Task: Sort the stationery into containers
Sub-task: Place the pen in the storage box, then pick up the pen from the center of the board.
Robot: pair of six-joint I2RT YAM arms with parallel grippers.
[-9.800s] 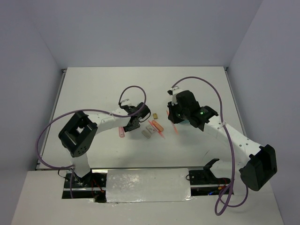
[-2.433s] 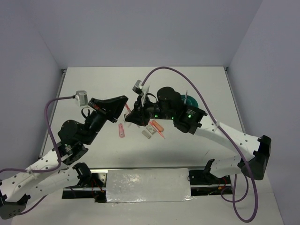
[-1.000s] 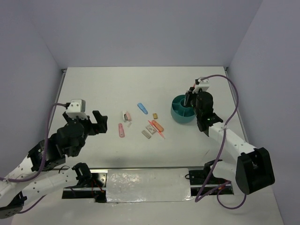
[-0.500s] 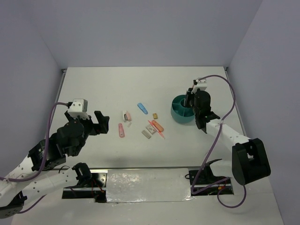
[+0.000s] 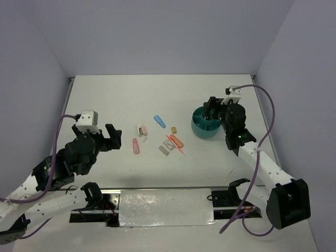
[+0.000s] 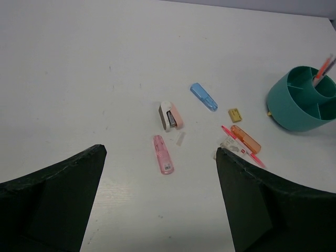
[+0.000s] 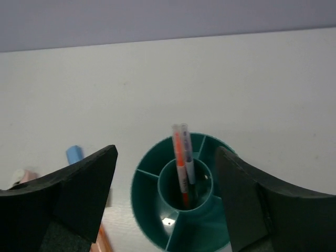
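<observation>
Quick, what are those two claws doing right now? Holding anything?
Left gripper: open, holding nothing.
Right gripper: open, empty, above the round teal compartmented cup.

Showed a teal cup (image 6: 294, 118), compartmented, with one orange-red pen (image 7: 179, 155) and one pale grey pen (image 7: 187, 152) against an off-white table (image 6: 79, 63). Showed also a blue piece (image 6: 203, 96), a pink piece (image 6: 163, 154), a translucent orange piece (image 6: 245, 139), a tan block (image 6: 234, 115) and a pink-and-white stapler (image 6: 170, 115). Showed black-and-white arms (image 5: 265, 167).

Even, bright light, soft faint shadows on the white table (image 5: 157, 94), near fingers (image 6: 47, 205) dark and blurred.
</observation>
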